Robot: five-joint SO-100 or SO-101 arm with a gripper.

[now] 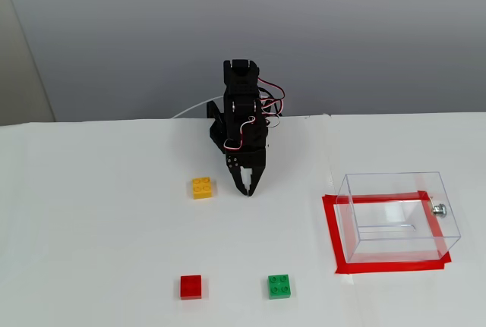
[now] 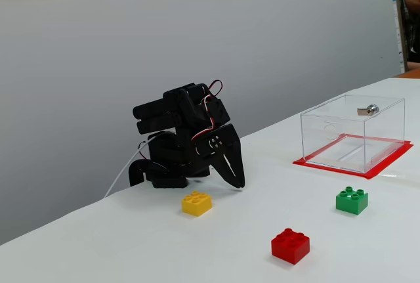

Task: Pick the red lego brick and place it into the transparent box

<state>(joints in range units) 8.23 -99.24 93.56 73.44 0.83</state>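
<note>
Distance is what matters here: we see the red lego brick lying well apart from the gripper, toward the near edge of the white table in the fixed view that looks down from the front. In that view the brick sits below and somewhat to the left of the gripper, so we judge the arm must unfold and reach forward across the table, with a slight swing to that side. The brick looks about square, so we cannot name a long axis; its sides run roughly parallel to the table edge.

The black arm is folded low over its base at the far side of the table. Its gripper points down with the tips just above the surface, jaws drawn together and holding nothing.

A yellow brick lies just beside the gripper, on its left in the front view. A green brick sits in the same near row as the red one, to its right.

In the lower side view we find the red brick nearest the camera. The transparent box stands empty at the right of the front view, on a frame of red tape.
</note>
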